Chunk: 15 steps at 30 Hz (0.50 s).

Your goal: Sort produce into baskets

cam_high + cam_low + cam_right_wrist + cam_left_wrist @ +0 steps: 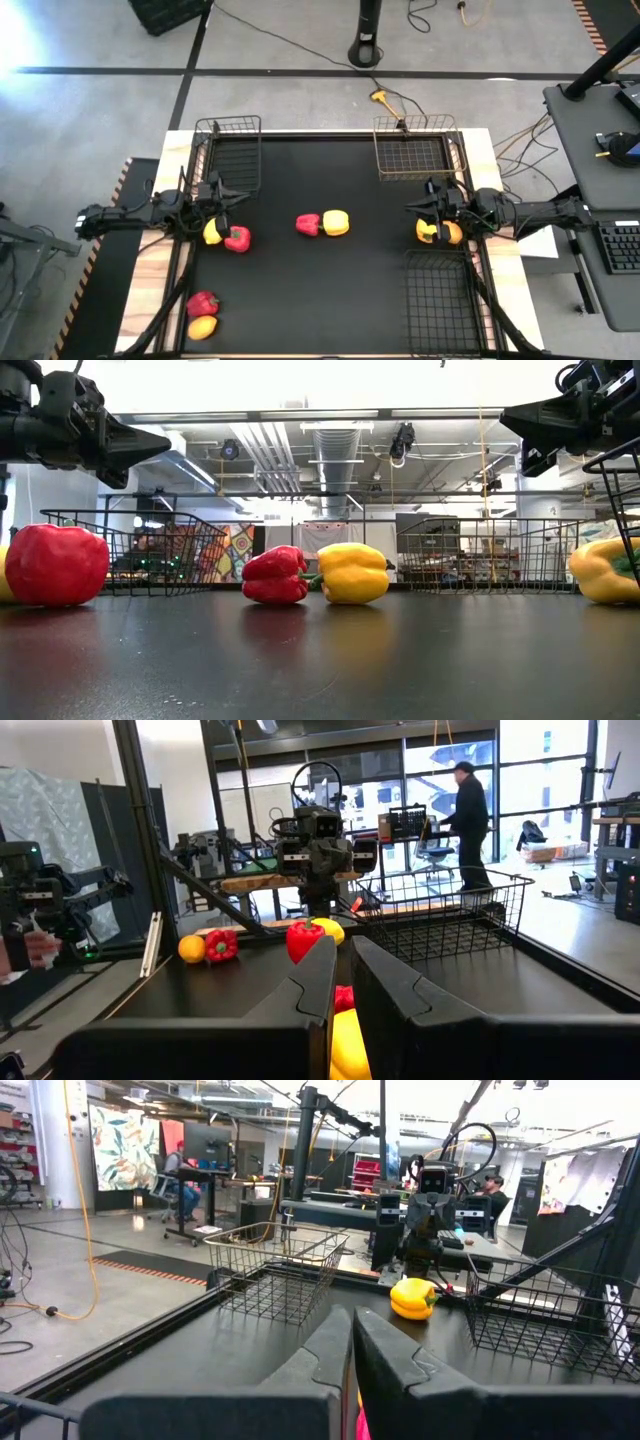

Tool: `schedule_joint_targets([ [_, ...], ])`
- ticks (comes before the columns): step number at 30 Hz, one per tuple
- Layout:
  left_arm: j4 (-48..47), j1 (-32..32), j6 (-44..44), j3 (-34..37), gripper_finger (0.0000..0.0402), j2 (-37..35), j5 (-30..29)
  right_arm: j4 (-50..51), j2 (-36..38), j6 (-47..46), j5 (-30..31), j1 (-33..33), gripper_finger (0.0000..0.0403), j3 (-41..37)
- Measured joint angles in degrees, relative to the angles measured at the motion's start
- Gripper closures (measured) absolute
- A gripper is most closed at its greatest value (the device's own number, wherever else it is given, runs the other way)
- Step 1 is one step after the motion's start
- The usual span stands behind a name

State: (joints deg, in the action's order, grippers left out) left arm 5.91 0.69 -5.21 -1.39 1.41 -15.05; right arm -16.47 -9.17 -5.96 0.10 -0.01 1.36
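Note:
My left gripper (238,197) is shut and empty, held above the table over a yellow pepper (212,232) and a red pepper (238,238). My right gripper (412,208) is shut and empty, held above a yellow pepper (428,232) and an orange fruit (451,233). A red pepper (308,224) and a yellow pepper (337,222) lie together mid-table. A red pepper (203,302) and an orange fruit (203,327) lie near the front left. All three baskets hold nothing: black at far left (232,150), tan at far right (415,150), black at near right (440,300).
In the low view both grippers (150,448) (512,418) hang well above the produce. A person stands in the room beyond the table in the right wrist view (467,815). A black crate (165,12) sits on the floor, and a desk (600,170) stands right of the table.

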Motion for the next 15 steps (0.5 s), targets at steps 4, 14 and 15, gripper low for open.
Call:
schedule_joint_targets([
  [4, 0.98, 0.07, 2.73, 0.02, 0.0401, 0.03, -1.11, -0.02, 0.00, -0.02, 0.00, 0.00, 0.0374, 0.00],
  [14, 12.91, 0.07, -11.06, 0.02, 0.0401, 0.15, -1.97, -0.02, 0.00, -0.02, 0.00, -0.01, 0.0374, 0.00],
  [15, 14.45, 0.07, -11.75, 0.02, 0.0401, 0.18, -1.97, 0.00, 0.00, -0.02, 0.00, 0.00, 0.0374, -0.02],
])
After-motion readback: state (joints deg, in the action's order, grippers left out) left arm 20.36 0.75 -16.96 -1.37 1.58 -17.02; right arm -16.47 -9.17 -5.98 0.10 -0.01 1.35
